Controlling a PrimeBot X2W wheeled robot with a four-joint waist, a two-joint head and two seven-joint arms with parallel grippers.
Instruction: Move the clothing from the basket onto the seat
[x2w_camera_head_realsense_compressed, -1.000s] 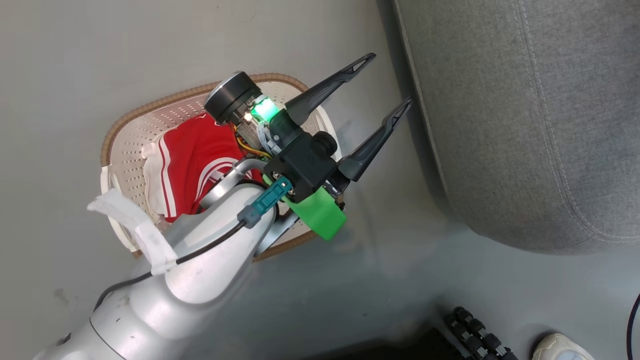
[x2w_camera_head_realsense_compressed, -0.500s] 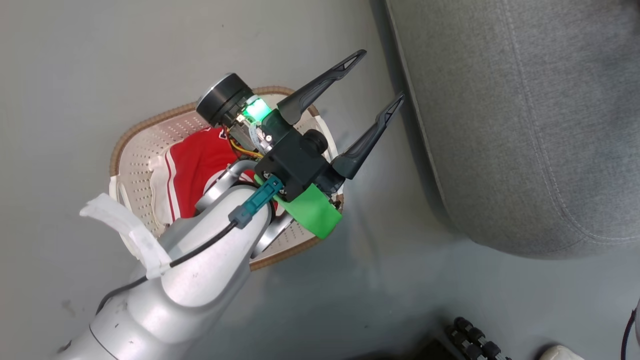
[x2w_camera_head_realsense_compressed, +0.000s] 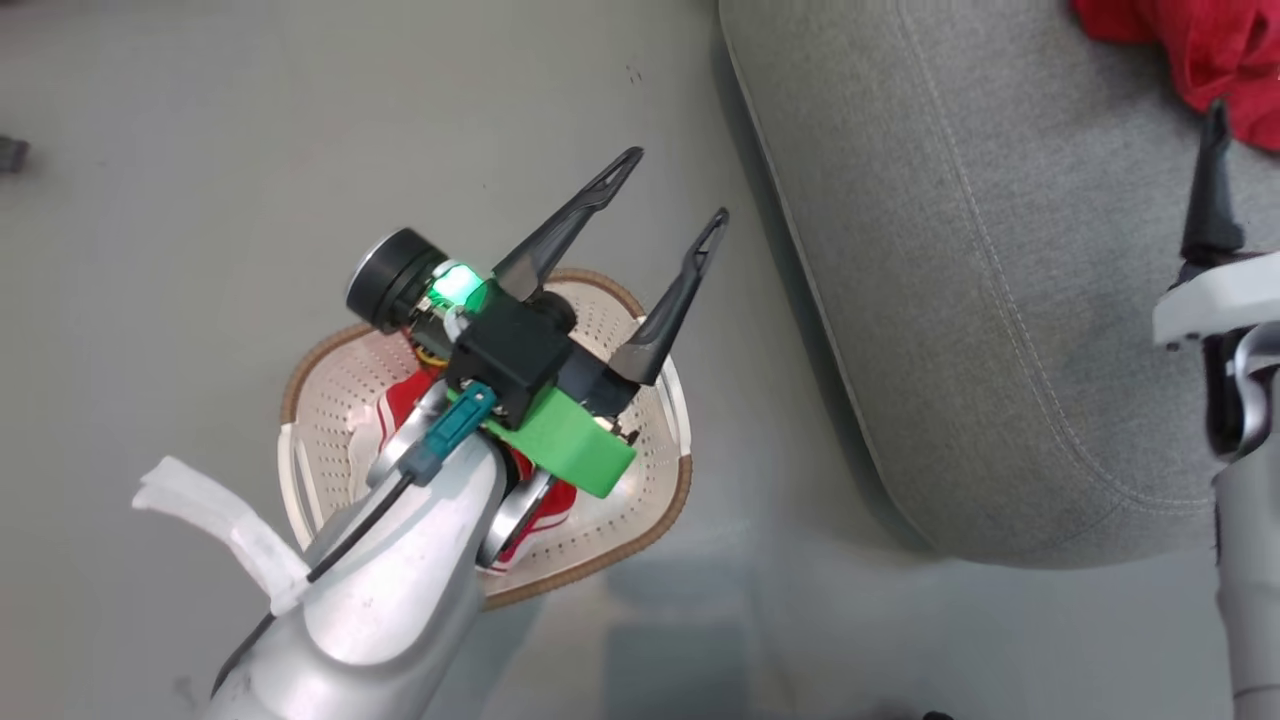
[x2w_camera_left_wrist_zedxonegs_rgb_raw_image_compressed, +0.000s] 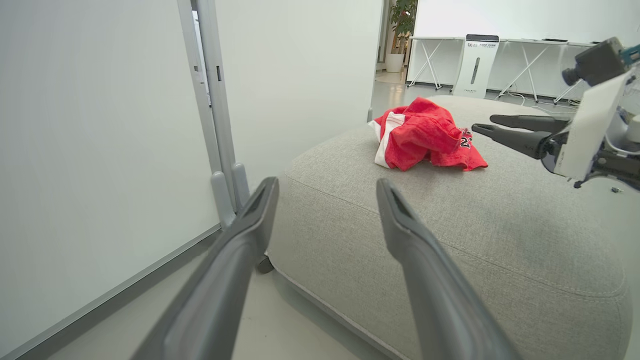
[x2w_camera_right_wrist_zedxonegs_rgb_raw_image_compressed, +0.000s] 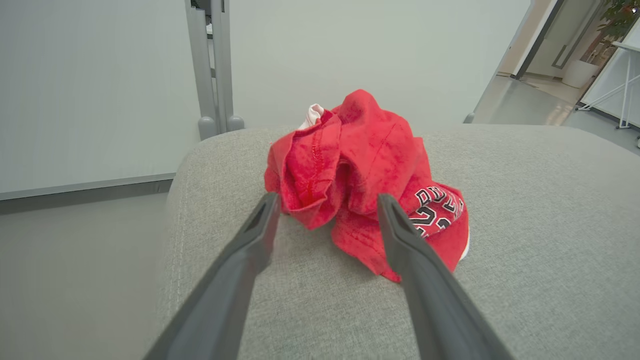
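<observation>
**As things stand: one garment across, one left to fetch**

While I hold the rig here, I log the scene item by item.

1. Garment on the seat (x2w_camera_right_wrist_zedxonegs_rgb_raw_image_compressed: 350, 165). Red with white trim, crumpled in a heap on the seat (x2w_camera_head_realsense_compressed: 950, 300), well in from the cushion's edge. I judge it safely delivered.
2. Right gripper (x2w_camera_right_wrist_zedxonegs_rgb_raw_image_compressed: 326, 197). Fingers spread and carrying nothing, it is aimed at that heap with its tips just beside the cloth. From the left wrist view I cannot settle whether they touch it. The pose looks like a finished drop-off.
3. Garment in the basket (x2w_camera_head_realsense_compressed: 402, 412). Red with white stripes, lying low in the basket (x2w_camera_head_realsense_compressed: 335, 430), which stands on the floor (x2w_camera_head_realsense_compressed: 200, 200) near the seat's corner.
4. Left gripper (x2w_camera_head_realsense_compressed: 675, 185). Jaws apart and empty, it hangs above the basket's far rim and points toward the seat. I read this as staging for the second pick, which calls for tipping the fingers down into the basket.

Obscured or doubtful:
- The left forearm (x2w_camera_head_realsense_compressed: 400, 600) covers most of the basket garment, so I cannot tell its folds or the best place to grip it.
- The head view crops the delivered garment at the top right corner and shows a single dark finger of the right gripper.
- The black-and-white lettering on the delivered garment is folded under and cannot be read whole.
</observation>
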